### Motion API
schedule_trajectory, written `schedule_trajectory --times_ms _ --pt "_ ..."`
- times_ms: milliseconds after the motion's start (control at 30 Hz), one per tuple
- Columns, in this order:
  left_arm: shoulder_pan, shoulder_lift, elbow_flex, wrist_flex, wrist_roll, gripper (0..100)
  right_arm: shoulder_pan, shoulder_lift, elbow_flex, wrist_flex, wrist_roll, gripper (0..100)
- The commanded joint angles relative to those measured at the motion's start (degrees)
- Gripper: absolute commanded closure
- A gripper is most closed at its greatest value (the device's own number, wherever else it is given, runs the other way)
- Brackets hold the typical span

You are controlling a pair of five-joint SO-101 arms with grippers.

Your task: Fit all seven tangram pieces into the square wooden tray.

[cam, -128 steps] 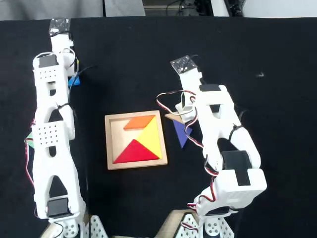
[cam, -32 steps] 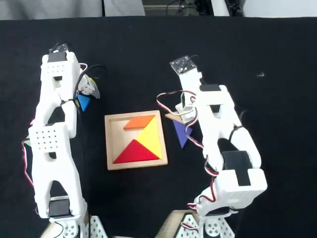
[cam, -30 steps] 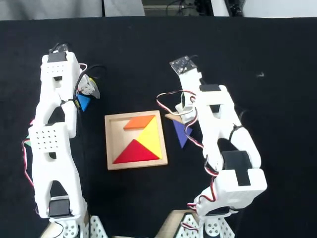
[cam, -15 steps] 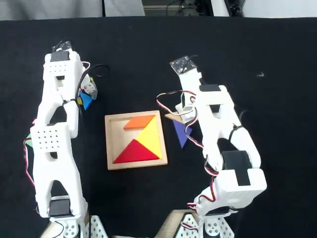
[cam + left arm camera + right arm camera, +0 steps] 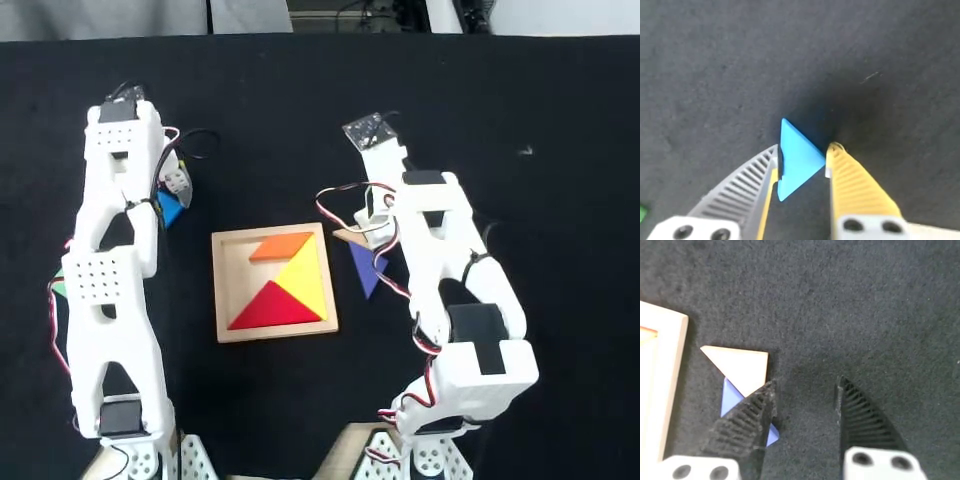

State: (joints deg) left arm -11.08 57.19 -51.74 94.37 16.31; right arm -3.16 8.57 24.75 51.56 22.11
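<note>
Left gripper (image 5: 804, 150) pinches blue triangle (image 5: 796, 161), left of wooden tray (image 5: 218, 290). Right gripper (image 5: 805, 387) spread, just beside tan triangle (image 5: 740, 365).

Three pieces (image 5: 288, 285) lie in the tray (image 5: 217, 290), two beside it.

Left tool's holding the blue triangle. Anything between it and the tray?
Nothing visible. The left tool grips the blue triangle off the tray's left side, with bare black cloth between them. The tray's left part is free; the orange piece, yellow piece and red piece sit toward its right.
</note>
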Motion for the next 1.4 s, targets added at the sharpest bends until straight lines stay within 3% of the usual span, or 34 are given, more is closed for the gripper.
schedule_trajectory --times_ms 0,500,667,933,1367 --pt "0.48 -0.79 -7.78 4.57 -0.97 88 0.53 -0.22 -0.13 -0.53 0.44 81.1" --pt "-0.40 -0.62 -9.27 6.33 -3.25 88 0.53 -0.22 -0.13 -0.44 0.44 81.1" --pt "-0.57 -0.53 -9.01 6.33 -3.78 79 0.53 -0.22 -0.13 -0.44 0.44 81.1" --pt "1.36 6.07 -7.78 2.29 -3.60 79 0.62 -0.22 -0.13 -0.44 0.44 81.1" --pt "0.92 7.38 -12.53 5.45 -3.34 79 0.62 -0.22 -0.13 -0.44 0.44 81.1"
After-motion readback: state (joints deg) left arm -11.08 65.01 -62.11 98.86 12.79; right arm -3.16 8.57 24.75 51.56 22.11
